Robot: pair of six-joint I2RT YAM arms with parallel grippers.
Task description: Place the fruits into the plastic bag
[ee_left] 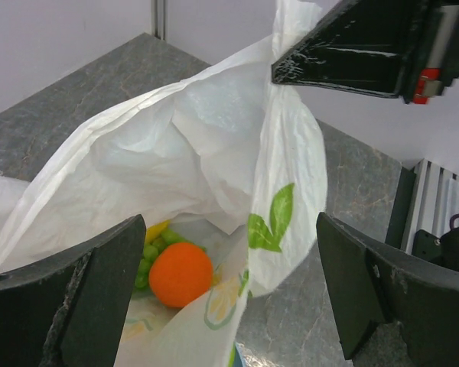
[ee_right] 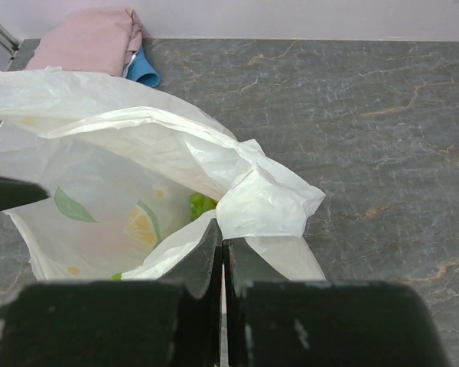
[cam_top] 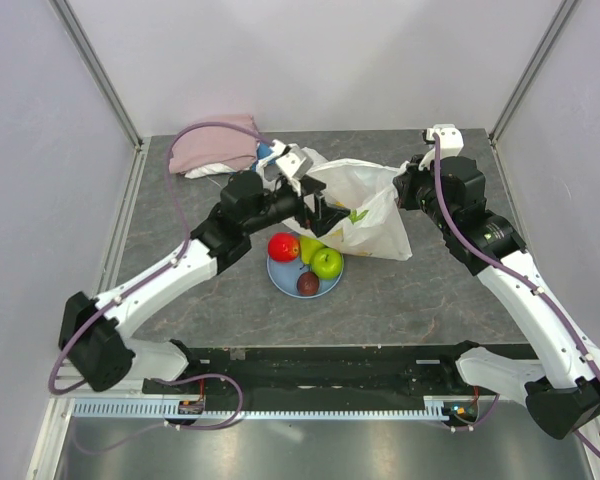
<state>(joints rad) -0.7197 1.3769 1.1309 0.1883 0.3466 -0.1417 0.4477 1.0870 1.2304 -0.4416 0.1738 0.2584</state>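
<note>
The right gripper (ee_right: 222,264) is pinching the rim of the plastic bag (cam_top: 372,210), its jaws pressed tight together, and is holding the mouth of the thin printed sack up off the grey table (cam_top: 400,300). The left gripper (ee_left: 229,256) is hovering at that mouth with its fingers (ee_left: 99,298) spread wide and nothing between them.

Inside the bag, the orange (ee_left: 181,273) is lying at the bottom. The green grape bunch (ee_left: 153,252) is touching it at ten o'clock, and a sliver of the yellow mango (ee_left: 157,228) is showing just beyond.

Seen from overhead, the bag is sitting at one o'clock from the light-blue plate (cam_top: 278,277), its lower edge just beside the plate's rim. Four fruits are sitting bunched together on the plate: the red apple (cam_top: 283,246) at ten o'clock, the yellow-green pear (cam_top: 309,247) at twelve, the green apple (cam_top: 327,263) at two and the small dark brown-red fruit (cam_top: 308,283) at six.

A folded pink cloth (cam_top: 215,148) is lying at eleven o'clock from the plate, near the table's far edge, with a small blue object (cam_top: 265,152) tucked against its right side.
</note>
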